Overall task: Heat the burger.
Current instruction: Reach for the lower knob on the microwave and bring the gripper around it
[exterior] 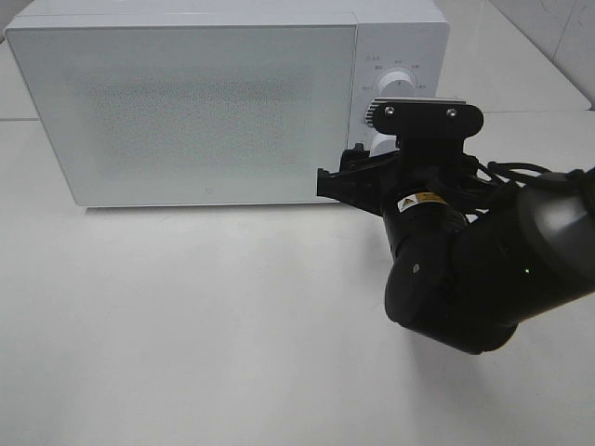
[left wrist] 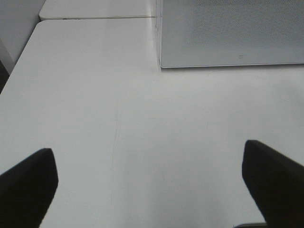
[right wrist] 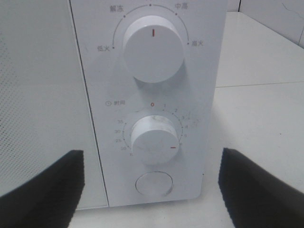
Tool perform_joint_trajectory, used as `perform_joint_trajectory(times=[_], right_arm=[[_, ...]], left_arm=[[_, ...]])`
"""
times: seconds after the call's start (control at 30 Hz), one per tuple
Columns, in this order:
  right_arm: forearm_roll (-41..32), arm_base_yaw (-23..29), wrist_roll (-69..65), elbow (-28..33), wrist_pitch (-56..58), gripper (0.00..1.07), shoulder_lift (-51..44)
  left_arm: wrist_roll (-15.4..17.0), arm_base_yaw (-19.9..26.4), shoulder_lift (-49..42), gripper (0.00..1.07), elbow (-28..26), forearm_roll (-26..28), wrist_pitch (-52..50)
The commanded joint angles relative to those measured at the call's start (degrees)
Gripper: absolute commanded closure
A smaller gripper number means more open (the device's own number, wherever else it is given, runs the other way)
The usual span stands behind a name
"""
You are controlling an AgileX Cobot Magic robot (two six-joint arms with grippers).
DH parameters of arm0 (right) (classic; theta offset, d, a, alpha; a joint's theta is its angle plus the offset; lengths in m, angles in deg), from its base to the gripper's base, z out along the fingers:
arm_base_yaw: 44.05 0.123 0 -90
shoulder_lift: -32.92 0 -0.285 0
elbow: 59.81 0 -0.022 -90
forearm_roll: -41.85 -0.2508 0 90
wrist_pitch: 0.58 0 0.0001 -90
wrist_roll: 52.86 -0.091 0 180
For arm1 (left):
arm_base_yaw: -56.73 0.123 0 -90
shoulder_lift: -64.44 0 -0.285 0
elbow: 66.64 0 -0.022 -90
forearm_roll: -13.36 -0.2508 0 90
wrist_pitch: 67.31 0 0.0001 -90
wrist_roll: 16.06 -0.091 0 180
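right gripper [right wrist: 149, 159] spread wide, pinching nothing, its 2 black fingers [right wrist: 42, 187] flanking the control panel [right wrist: 199, 95] of a white microwave [exterior: 186, 102]; left gripper [left wrist: 148, 154] also spread wide and empty, above the white table [left wrist: 118, 109], with the microwave's lower corner ahead of it; from the high camera, the microwave sits at 11 o'clock, its door [exterior: 186, 139] shut, and the black right arm [exterior: 465, 279] reaches in from 4 o'clock to the panel; upper dial [right wrist: 153, 50] has its red mark at 12 o'clock; lower dial [right wrist: 156, 141] has its red mark near 4 o'clock; 1 round button [right wrist: 153, 184] sits beneath; burger not visible in any view; the dotted door hides the inside
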Motion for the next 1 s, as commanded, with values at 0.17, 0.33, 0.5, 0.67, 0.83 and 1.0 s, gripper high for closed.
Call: perform_joint_trajectory(times=[0.17,0.33,0.5,0.67,0.83,1.0], right_arm=[[3.04,-2.41,-0.57,-2.58,-11.06,0.31,1.72],[4.35,-3.84,-0.57,-4.81,-11.00,0.31,3.78],[4.53,-5.16,-0.80,-6.30,-11.00,0.31,4.64],[5.27,-6.07,-0.80,-7.79,-10.71,0.31,6.02],[5.73,-6.70,-1.03,-8.42,-10.43,0.31,7.62],[5.67,-6.70,-2.12,-8.65,-10.54,0.31,8.14]], left_arm=[[0.46,-0.23,-1.03,0.08,0.17,0.11,-0.92],[0.46,-0.23,-1.03,0.08,0.17,0.11,-0.92],[0.46,-0.23,-1.03,0.08,0.17,0.11,-0.92],[0.46,-0.23,-1.03,0.08,0.17,0.11,-0.92],[0.46,-0.23,-1.03,0.08,0.17,0.11,-0.92],[0.46,-0.23,-1.03,0.08,0.17,0.11,-0.92]])
